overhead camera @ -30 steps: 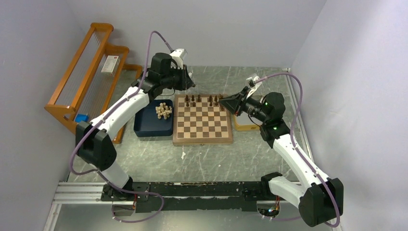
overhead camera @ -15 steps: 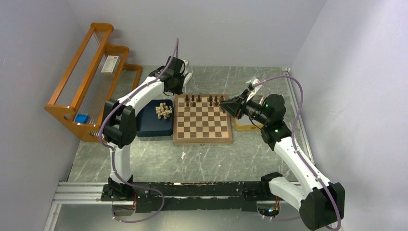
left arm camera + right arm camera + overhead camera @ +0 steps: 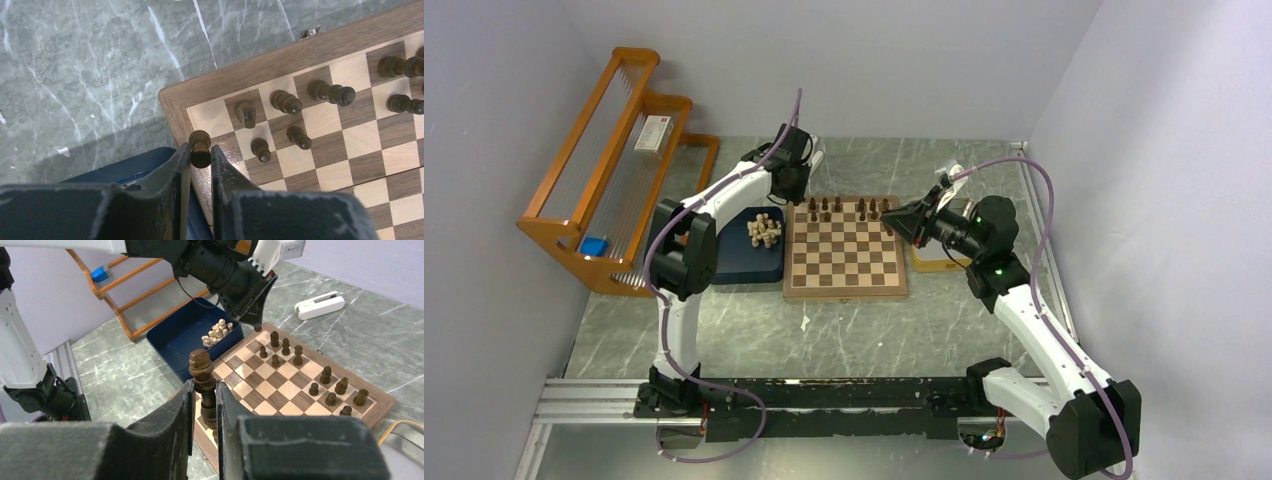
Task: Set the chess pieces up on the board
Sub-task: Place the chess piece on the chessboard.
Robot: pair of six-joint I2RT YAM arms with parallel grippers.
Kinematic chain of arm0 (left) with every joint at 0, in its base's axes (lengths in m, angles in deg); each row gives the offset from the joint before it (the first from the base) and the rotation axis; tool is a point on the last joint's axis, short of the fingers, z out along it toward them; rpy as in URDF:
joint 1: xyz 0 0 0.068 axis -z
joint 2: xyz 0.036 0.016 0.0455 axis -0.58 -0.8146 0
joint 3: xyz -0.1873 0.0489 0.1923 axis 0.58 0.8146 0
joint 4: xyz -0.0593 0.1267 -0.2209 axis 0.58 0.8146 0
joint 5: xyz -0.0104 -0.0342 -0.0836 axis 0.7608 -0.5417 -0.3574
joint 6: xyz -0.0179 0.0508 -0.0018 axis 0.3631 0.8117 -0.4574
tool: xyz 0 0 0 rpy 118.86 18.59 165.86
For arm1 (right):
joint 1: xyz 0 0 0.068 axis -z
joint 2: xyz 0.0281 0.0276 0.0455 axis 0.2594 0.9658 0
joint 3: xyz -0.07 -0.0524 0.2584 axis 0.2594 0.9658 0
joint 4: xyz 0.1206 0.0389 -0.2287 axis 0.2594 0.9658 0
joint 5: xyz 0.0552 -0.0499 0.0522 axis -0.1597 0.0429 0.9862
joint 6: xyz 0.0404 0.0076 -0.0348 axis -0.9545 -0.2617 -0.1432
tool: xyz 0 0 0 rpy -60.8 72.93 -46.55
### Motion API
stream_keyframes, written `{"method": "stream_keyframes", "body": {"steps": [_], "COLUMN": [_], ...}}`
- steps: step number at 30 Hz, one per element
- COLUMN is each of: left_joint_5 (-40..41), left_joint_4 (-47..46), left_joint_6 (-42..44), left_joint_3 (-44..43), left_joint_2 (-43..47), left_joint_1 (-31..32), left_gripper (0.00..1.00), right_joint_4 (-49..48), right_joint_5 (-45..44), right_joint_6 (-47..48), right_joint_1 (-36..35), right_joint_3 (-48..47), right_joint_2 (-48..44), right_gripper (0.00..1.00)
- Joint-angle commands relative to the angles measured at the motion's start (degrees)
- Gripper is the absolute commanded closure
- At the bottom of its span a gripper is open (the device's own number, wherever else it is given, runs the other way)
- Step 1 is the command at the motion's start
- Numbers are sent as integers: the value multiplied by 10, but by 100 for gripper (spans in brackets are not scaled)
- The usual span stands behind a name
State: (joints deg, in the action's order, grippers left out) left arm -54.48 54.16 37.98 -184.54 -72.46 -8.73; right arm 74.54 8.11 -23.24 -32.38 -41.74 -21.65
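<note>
The board [image 3: 845, 291] lies mid-table, with several dark chess pieces [image 3: 837, 207] standing in its two far rows. My left gripper [image 3: 798, 190] hangs over the board's far-left corner. In the left wrist view this gripper [image 3: 200, 153] is shut on a dark rook [image 3: 200, 145], above the rim [image 3: 240, 75] beside the corner squares. At the board's far-right side my right gripper [image 3: 894, 215] is shut on a tall dark piece [image 3: 202, 371], held upright between its fingers [image 3: 184, 405]. Cream pieces [image 3: 764, 230] are heaped in the dark blue tray [image 3: 729, 265].
The blue tray touches the board's left side. A yellow tray [image 3: 929, 263] sits right of the board, partly under my right arm. An orange wooden rack [image 3: 604, 170] stands at the far left. A white device [image 3: 320, 305] lies on the marble beyond the board.
The left arm has folded in, its elbow rising toward the blue tray, and its gripper has come well down at the board's far-left corner. The right arm has hardly moved.
</note>
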Motion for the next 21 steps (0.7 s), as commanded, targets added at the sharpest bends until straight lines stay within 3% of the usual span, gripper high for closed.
{"method": "stream_keyframes", "body": {"steps": [1, 21], "left_joint_5": [-16, -32], "left_joint_4": [-18, -32], "left_joint_6": [1, -7], "left_joint_3": [-9, -10], "left_joint_2": [-12, -37], "left_joint_1": [-3, -3], "left_gripper": [85, 85], "right_joint_4": [0, 13], "right_joint_5": [0, -1], "right_joint_6": [7, 20], "right_joint_1": [-3, -3], "right_joint_3": [2, 0], "right_joint_2": [-16, -29], "right_gripper": [87, 86]}}
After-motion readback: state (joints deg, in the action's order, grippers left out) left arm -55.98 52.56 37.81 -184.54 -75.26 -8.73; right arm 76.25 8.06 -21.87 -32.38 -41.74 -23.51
